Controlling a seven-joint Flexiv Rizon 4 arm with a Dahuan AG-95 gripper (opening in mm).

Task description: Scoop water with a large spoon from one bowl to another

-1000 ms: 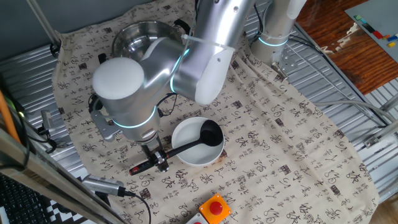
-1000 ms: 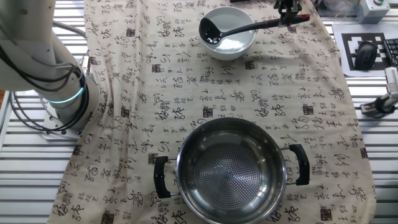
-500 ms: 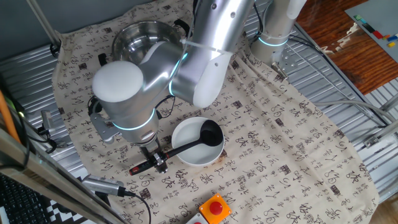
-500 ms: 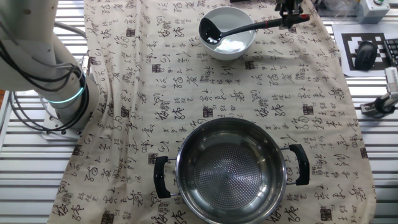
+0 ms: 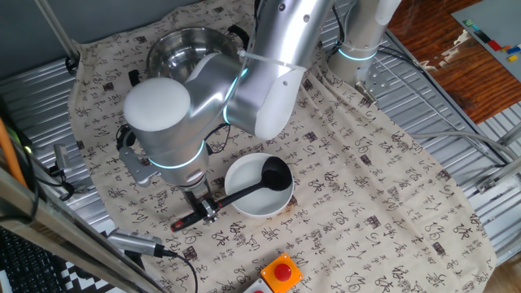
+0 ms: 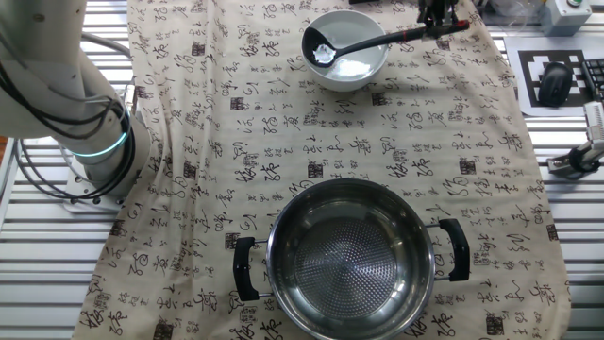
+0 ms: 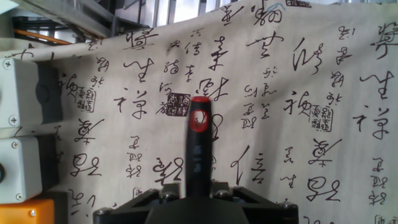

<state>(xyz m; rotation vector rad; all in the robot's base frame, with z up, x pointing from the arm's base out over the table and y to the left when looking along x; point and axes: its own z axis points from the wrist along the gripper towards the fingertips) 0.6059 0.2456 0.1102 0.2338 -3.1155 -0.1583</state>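
Your hand [image 5: 205,210] is clamped on the large spoon [image 5: 244,191], gripping the thin handle close to its red-tipped end, which pokes out past the fingers in the hand view [image 7: 199,118]. The deep black cup sits inside the white bowl [image 6: 347,64] and, from the other fixed view, looks to be carrying a little water [image 6: 321,54], with the handle slanting out over the bowl's rim toward the hand. The steel bowl [image 6: 350,260] with black side handles stands well apart from the white one, on the far side of the patterned cloth [image 6: 311,151] covering the counter, so the carry is a long one. Expect the spoon to be stiff but awkward: holding it this far from the cup means the weight of the water works as a lever against your grip, and a smooth round handle can roll between the fingers and tip the cup. A hold nearer the middle would be steadier, but from here your best course is probably to keep the cup level, lift clear of the rim slowly, and avoid any sudden wrist turns. The white bowl looks glossy and light, so a bump from the cup could slide or tip it on the cloth.
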